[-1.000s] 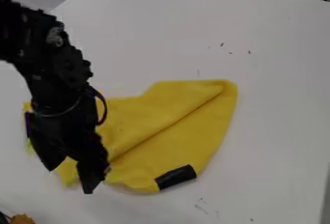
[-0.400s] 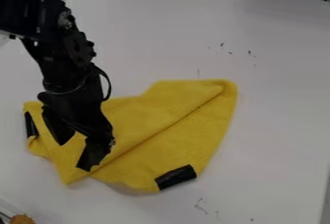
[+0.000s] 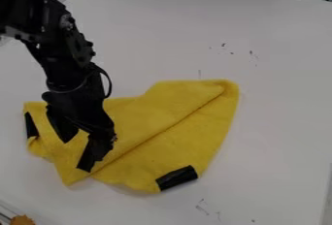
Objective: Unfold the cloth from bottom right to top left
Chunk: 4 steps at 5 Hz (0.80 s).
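Camera view, one yellow cloth (image 3: 188,144), two black patches (image 3: 176,178), one claw (image 3: 74,155) over the cloth, two fingers apart

Cloth (image 3: 188,136), one; black patches (image 3: 176,178), two; arm (image 3: 65,69), one; gripper (image 3: 75,156), one; fingers (image 3: 91,157), two; orange object (image 3: 22,220), one; table (image 3: 279,98), one.

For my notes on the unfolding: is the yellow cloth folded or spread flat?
Partly folded: a long diagonal fold line crosses the yellow cloth, and its outline is uneven.
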Motion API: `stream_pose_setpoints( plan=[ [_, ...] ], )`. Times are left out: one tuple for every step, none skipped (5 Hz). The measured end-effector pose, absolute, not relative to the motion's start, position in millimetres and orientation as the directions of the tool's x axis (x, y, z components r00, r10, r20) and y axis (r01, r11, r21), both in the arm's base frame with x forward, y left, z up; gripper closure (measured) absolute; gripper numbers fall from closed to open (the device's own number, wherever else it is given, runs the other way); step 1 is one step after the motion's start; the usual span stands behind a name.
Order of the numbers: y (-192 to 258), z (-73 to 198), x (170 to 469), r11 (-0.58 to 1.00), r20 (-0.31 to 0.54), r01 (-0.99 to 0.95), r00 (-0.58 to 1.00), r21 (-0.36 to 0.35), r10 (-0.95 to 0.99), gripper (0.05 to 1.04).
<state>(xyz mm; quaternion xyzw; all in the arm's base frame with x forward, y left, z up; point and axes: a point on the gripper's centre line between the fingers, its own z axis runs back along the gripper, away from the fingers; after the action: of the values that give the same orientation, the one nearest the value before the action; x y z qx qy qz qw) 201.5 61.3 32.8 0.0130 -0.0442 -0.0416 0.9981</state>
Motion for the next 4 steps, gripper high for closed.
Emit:
stream_pose_setpoints(
  plan=[
    [62.1,27.5,207.6,0.994,0.078,0.11,0.991,0.021,-0.111,0.134],
    [62.2,26.6,209.6,0.994,0.078,0.112,0.991,0.018,-0.113,0.42],
    [60.4,25.3,210.6,0.993,0.08,0.119,0.99,0.006,-0.119,0.727],
    [60.8,25.0,210.5,0.993,0.083,0.121,0.989,0.003,-0.121,0.936]
  ],
)
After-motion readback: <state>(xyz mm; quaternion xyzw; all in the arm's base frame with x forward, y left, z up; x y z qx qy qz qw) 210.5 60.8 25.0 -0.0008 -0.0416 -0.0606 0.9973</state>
